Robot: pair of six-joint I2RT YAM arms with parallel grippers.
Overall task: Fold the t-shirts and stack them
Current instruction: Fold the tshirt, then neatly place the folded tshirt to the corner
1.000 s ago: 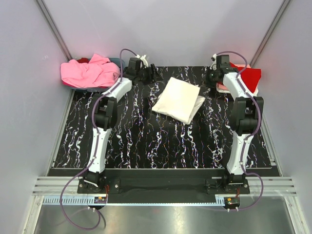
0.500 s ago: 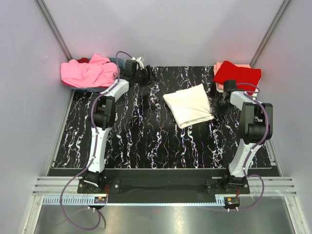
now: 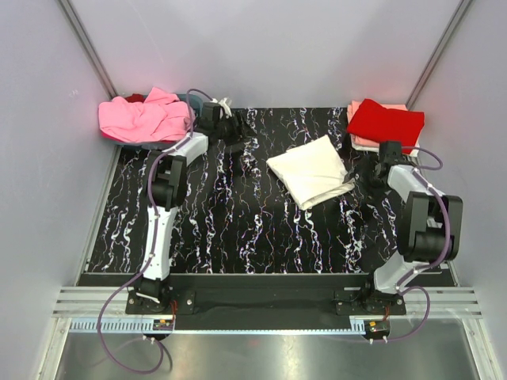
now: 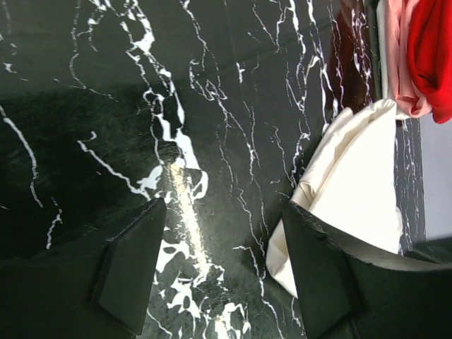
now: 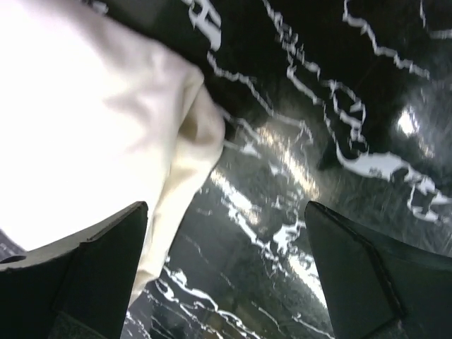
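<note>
Top external view: the cream-white t-shirt (image 3: pixel 310 180) lies folded into a rough square on the black marbled table (image 3: pixel 222 229). It sits right of the frame's centre, turned at an angle, with a loose edge poking out along its lower right side. In the upper right of the frame a red t-shirt (image 3: pixel 386 123) sits folded on top of a pale peach t-shirt (image 3: pixel 356 141) (only a strip of the peach shows). A pink t-shirt (image 3: pixel 142 117) lies in a crumpled heap at the upper left.

Seen from the right wrist, the right gripper (image 5: pixel 226 208) has its fingers spread wide, with the cream-white cloth's edge and bare table between them. A rumpled corner of the cream-white cloth fills the upper left of that frame, just beside the left-hand finger; I cannot tell whether they touch.

Seen from the left wrist, the left gripper (image 4: pixel 224 208) also stands fairly wide and holds nothing, with marbled table between its fingers. The cream-white shirt shows at the right of that frame, partly behind the right-hand finger, and the red and peach cloth sits in the upper right corner. From above, this gripper is at the upper middle, near the pink heap and a little apart from the cream-white shirt.
</note>
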